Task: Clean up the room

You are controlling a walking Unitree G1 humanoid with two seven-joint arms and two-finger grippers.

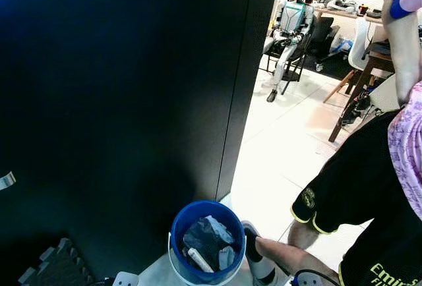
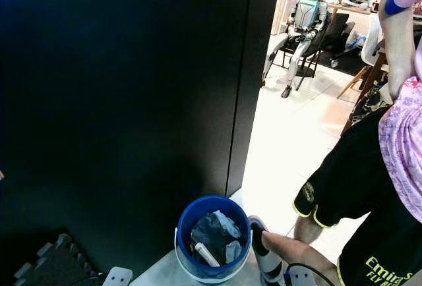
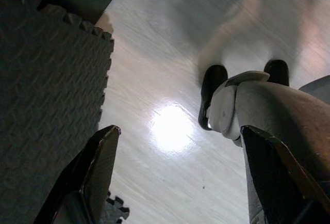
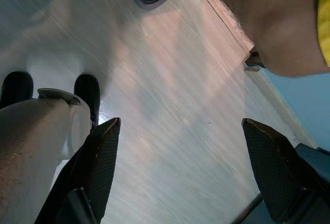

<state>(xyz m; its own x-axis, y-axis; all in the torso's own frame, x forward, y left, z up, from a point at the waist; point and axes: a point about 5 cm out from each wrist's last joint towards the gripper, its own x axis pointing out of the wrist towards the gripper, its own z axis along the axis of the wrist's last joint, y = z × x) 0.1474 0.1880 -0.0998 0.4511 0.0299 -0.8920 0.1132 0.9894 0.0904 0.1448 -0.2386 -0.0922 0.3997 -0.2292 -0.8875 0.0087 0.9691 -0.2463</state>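
A blue bucket (image 1: 206,243) stands on the pale floor at the foot of a black wall, holding dark crumpled rubbish and a white tube. My left gripper (image 3: 178,170) hangs open over the wooden floor, beside my own grey leg (image 3: 258,110). My right gripper (image 4: 180,167) also hangs open above the floor, with nothing between its fingers.
A person in black shorts (image 1: 359,187) and a pink top stands close on the right, one shoe (image 1: 254,250) by the bucket. A grey foam mat (image 3: 46,90) lies to the left. Beyond the doorway a humanoid robot (image 1: 290,26) sits on a chair, with tables (image 1: 369,68) behind.
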